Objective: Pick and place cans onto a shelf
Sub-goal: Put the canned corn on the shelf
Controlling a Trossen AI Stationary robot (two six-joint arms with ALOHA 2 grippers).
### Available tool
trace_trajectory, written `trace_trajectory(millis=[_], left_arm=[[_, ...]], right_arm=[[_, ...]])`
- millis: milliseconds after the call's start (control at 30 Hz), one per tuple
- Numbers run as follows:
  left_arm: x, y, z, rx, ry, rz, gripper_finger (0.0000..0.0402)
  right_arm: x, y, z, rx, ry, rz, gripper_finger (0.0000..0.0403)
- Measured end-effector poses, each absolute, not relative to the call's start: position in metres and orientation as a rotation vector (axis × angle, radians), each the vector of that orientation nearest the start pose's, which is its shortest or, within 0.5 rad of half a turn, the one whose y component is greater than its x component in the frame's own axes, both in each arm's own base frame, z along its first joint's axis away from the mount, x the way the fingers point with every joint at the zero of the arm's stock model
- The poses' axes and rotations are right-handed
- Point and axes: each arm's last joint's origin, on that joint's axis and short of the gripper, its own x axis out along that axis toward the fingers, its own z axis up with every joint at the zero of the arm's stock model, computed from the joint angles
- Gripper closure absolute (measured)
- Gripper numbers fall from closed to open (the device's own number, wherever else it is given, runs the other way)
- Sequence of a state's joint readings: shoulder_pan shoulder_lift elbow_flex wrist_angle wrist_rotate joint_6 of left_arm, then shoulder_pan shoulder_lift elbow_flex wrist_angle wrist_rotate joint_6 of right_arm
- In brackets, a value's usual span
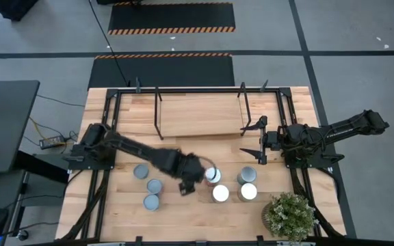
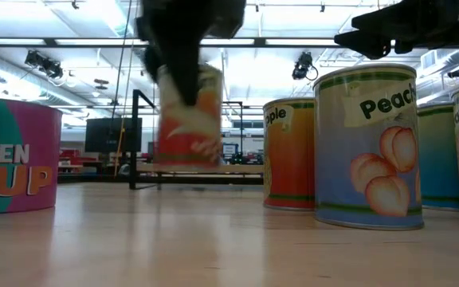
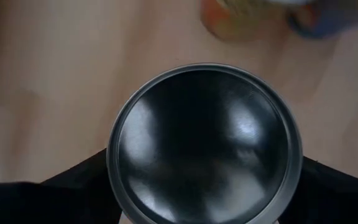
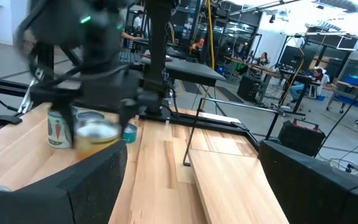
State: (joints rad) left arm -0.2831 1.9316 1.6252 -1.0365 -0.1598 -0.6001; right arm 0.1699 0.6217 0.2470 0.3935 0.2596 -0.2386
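the can in hand (image 1: 211, 175) sits near the middle of the table, just in front of the shelf, with the left gripper (image 1: 195, 176) closed around it from about nine o'clock. in the left wrist view its round silver top (image 3: 204, 143) fills the space between the two dark fingers (image 3: 55, 193), and in the low view the orange-labelled tin (image 2: 188, 115) hangs clear of the tabletop, so it looks already lifted.

the other cans are all down on the table (image 1: 183, 219): three in a cluster at about eight to nine o'clock from the held one (image 1: 141, 171) (image 1: 154, 186) (image 1: 151, 201), two light-topped tins just to the right of it (image 1: 220, 193), and two more beyond them at about three to four o'clock (image 1: 247, 175) (image 1: 249, 192). that makes eight that i can count.

the shelf (image 1: 200, 115) lies at twelve o'clock from the held can, toward the far edge of the table, and its light board shows no tin on it. so by my reading nothing is placed yet: this is the first can on its way, with seven more left to pick up after it.

the right gripper (image 1: 258, 139) waits at the shelf's right end, at about two o'clock from the held can, its fingers spread apart and holding nothing. a potted plant (image 1: 289, 215) stands at the near right corner.
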Motion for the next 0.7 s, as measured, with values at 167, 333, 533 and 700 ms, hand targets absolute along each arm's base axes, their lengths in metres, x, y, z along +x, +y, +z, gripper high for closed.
trace_trajectory(millis=[167,333,533,700], left_arm=[[0.390,-0.058,0.270,-0.144,1.209,0.284,0.0093],[0.402,-0.004,0.280,-0.093,1.138,0.291,0.0089],[0.412,0.066,0.282,-0.070,1.028,0.275,0.0088],[0.423,0.119,0.276,-0.057,1.000,0.266,0.0089]], right_arm=[[0.150,0.018,0.225,-0.235,-0.006,-0.091,0.0030],[0.150,0.017,0.225,-0.235,0.005,-0.140,0.0030],[0.150,0.016,0.223,-0.240,0.028,-0.178,0.0030],[0.151,0.016,0.230,-0.262,0.029,-0.175,0.0030]])
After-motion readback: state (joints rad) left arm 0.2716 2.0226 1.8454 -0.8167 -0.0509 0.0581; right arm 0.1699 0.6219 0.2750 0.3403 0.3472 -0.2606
